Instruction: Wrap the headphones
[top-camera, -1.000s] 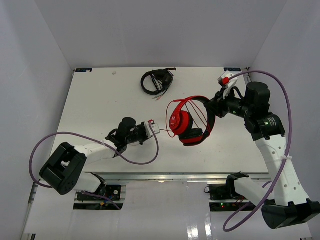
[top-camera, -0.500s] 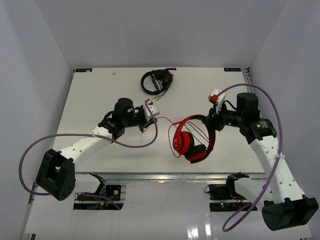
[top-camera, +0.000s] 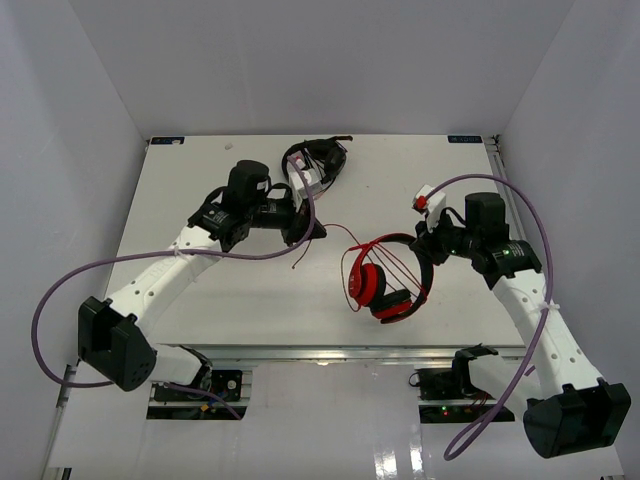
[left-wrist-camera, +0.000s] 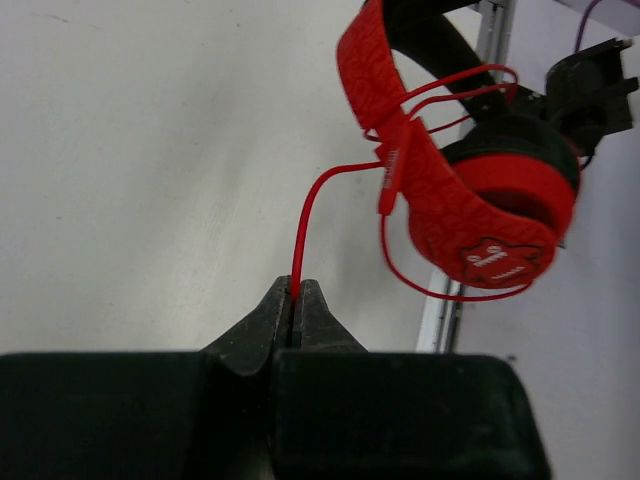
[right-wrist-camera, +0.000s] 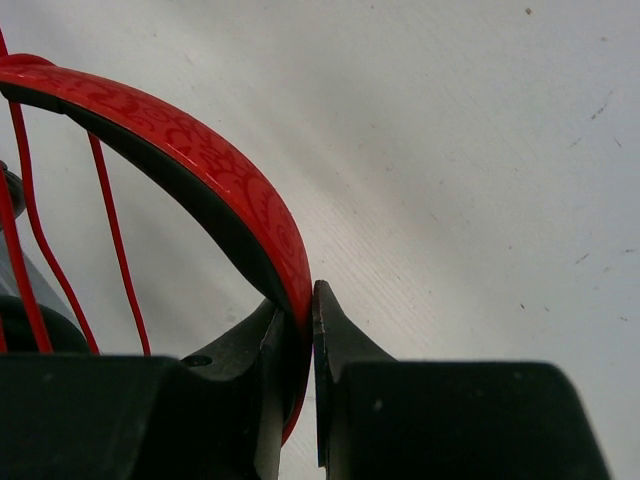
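Observation:
The red headphones (top-camera: 385, 280) with black pads hang above the table right of centre. My right gripper (top-camera: 424, 245) is shut on their red headband (right-wrist-camera: 215, 170) and holds them up. Several turns of the thin red cable (top-camera: 395, 262) cross the band. My left gripper (top-camera: 316, 232) is shut on the red cable (left-wrist-camera: 300, 230) and holds it left of the headphones (left-wrist-camera: 455, 185); the cable runs from the jaws up to the band. A loose cable end (top-camera: 297, 262) hangs below the left gripper.
All-black headphones (top-camera: 312, 162) with a dark cable lie at the back of the white table (top-camera: 190, 200), just behind my left gripper. The table's front rail (top-camera: 330, 350) runs along the near edge. White walls enclose the table.
My left gripper has swung from the near left up and back toward the black headphones, pulling the red cable. My right gripper has lowered the headphones nearer.

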